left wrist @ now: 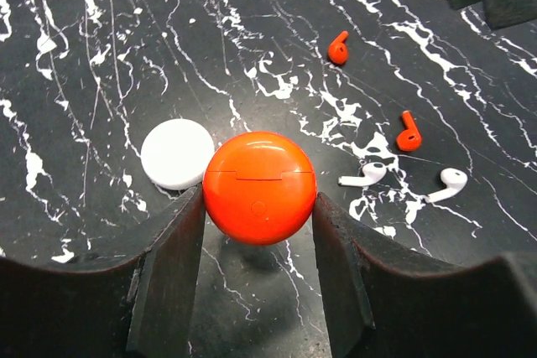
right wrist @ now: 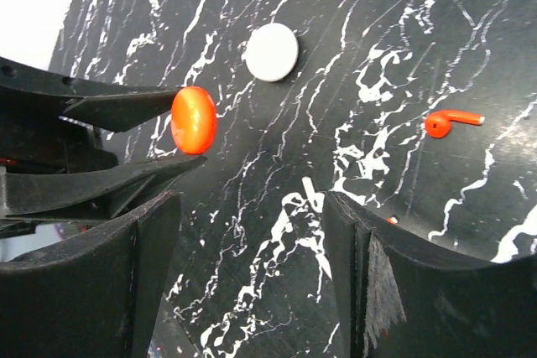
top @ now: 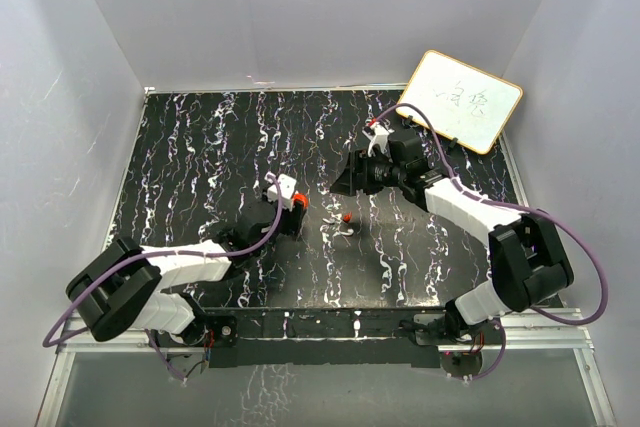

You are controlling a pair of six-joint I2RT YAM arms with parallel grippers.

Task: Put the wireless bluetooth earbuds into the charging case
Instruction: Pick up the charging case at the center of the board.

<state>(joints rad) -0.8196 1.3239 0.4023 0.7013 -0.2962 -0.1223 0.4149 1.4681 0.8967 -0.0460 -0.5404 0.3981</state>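
Charging case (left wrist: 259,188) was clamped betw. L hand (left wrist: 258,199) fingers; R hand (right wrist: 252,200) hung released over desk (right wrist: 403,31), nr a red earbud (right wrist: 449,121).

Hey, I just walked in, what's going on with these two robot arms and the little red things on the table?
The left gripper is clamped on the round red charging case, whose lid looks closed. The red earbuds lie loose on the black table, beside two white earbuds and a white disc. The right gripper is open above the table near them, holding nothing. No earbud is in the case yet.
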